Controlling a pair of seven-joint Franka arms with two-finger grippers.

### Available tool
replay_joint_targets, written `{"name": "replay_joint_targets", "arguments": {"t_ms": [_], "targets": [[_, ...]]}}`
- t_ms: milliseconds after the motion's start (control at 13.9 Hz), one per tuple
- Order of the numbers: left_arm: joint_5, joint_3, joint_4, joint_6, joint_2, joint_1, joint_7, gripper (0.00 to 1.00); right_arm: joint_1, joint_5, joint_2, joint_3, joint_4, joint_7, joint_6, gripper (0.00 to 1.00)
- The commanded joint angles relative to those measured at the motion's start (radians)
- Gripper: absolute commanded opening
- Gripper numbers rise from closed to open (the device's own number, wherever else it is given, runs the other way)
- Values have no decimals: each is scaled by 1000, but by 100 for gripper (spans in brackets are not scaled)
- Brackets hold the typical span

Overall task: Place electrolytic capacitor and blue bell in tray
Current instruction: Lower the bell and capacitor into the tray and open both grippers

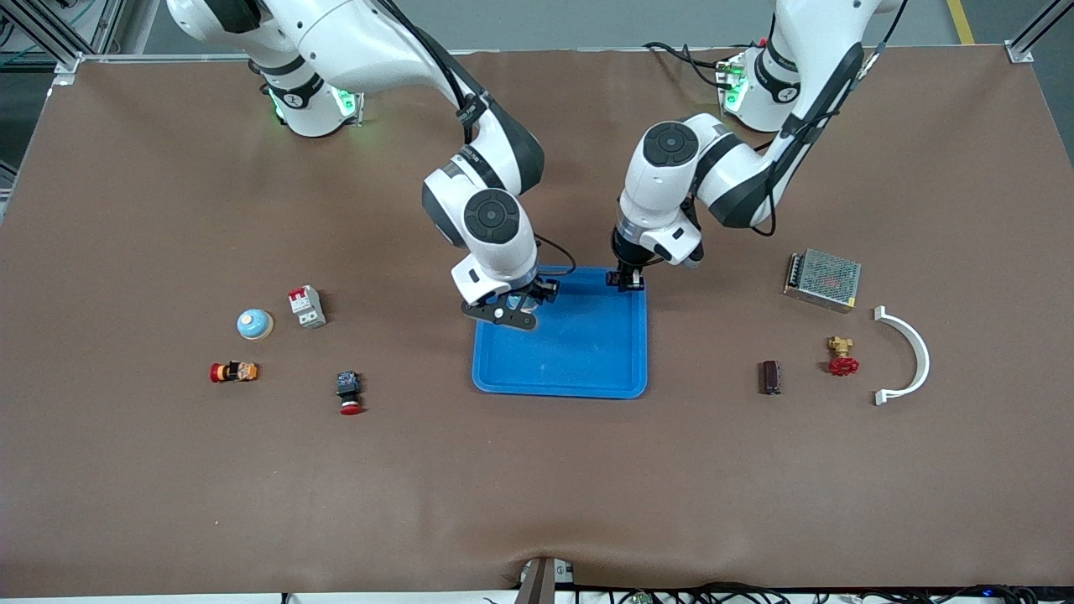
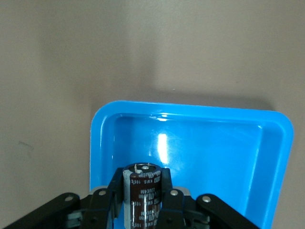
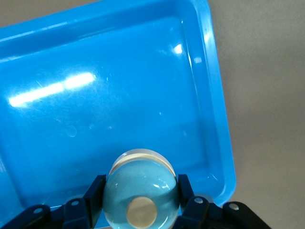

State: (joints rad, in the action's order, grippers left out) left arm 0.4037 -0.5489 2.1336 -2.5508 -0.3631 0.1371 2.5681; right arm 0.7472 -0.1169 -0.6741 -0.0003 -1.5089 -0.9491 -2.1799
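The bright-blue tray (image 1: pixel 587 379) lies mid-table. My left gripper (image 1: pixel 630 282) is shut on a dark brown electrolytic capacitor (image 2: pixel 143 191), held upright over the tray's corner nearest the left arm's base; the tray rim (image 2: pixel 101 125) shows below it. My right gripper (image 1: pixel 513 312) is shut on a pale blue bell (image 3: pixel 141 191) with a beige button, over the tray's edge toward the right arm's end; the tray wall (image 3: pixel 223 143) shows beneath. A second pale blue dome-shaped bell (image 1: pixel 254 324) sits on the table toward the right arm's end.
Near that bell are a white-and-red breaker (image 1: pixel 306 306), a small red-and-orange part (image 1: pixel 233 372) and a red push button (image 1: pixel 349 393). Toward the left arm's end lie a metal power supply (image 1: pixel 822 279), a brown block (image 1: pixel 770 377), a red valve (image 1: pixel 841 356) and a white curved bracket (image 1: pixel 910 352).
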Motion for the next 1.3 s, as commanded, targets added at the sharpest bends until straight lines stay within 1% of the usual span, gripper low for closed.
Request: {"name": "replay_joint_targets", "arguments": {"t_ms": [0, 72, 360, 504, 720, 1007, 1223], "targets": [[81, -3, -21, -25, -55, 24, 99, 0, 18, -7, 18, -14, -85, -13, -90, 54], [110, -2, -36, -25, -80, 29, 122, 0, 20, -6, 16, -14, -102, -13, -112, 54], [266, -2, -90, -25, -164, 29, 246, 0, 35, -1, 8, -18, -108, -22, -127, 54], [317, 1, -113, -23, -204, 30, 270, 0, 38, 2, 4, -20, -108, -26, -135, 54], [357, 6, -145, -22, -250, 30, 277, 0, 38, 9, -7, -21, -109, -28, -156, 54], [409, 6, -161, -20, -278, 29, 297, 0, 38, 9, -25, -21, -109, -28, -176, 54], [438, 33, -165, -20, -289, 44, 317, 0, 38, 9, -36, -21, -109, -30, -190, 54]]}}
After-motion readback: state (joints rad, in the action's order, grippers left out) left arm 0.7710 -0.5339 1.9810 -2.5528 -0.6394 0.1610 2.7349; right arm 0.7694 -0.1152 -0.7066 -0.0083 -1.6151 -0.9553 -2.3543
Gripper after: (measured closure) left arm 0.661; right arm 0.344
